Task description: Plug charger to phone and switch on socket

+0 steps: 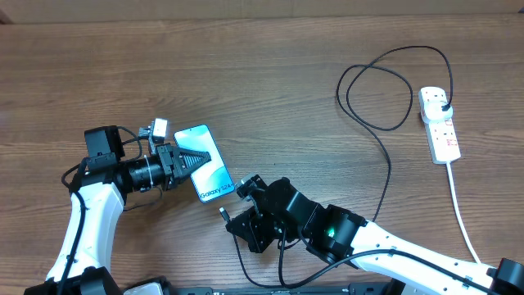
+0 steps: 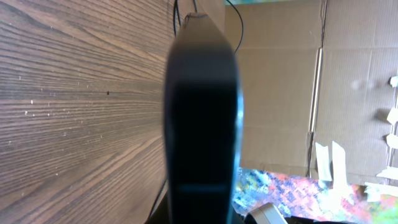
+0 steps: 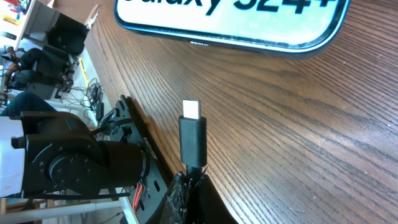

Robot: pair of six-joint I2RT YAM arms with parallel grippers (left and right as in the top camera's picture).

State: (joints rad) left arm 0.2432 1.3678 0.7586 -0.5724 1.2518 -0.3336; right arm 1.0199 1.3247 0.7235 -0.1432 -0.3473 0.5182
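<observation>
- Right gripper, clamped on the charger, aims its connector forward.
- The phone lies just ahead, short edge facing, apart.
- Left gripper, closed, holds it.

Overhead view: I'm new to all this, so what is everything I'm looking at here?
phone: one, light-blue lit screen, left of centre
socket: one, white with red marks, far right
charger: one, black, tip just short of the phone, cable looping to the socket
table: one, brown wood, under everything
left claw: one, black, shut on the phone
right claw: one, black, shut on the charger near its tip
</observation>
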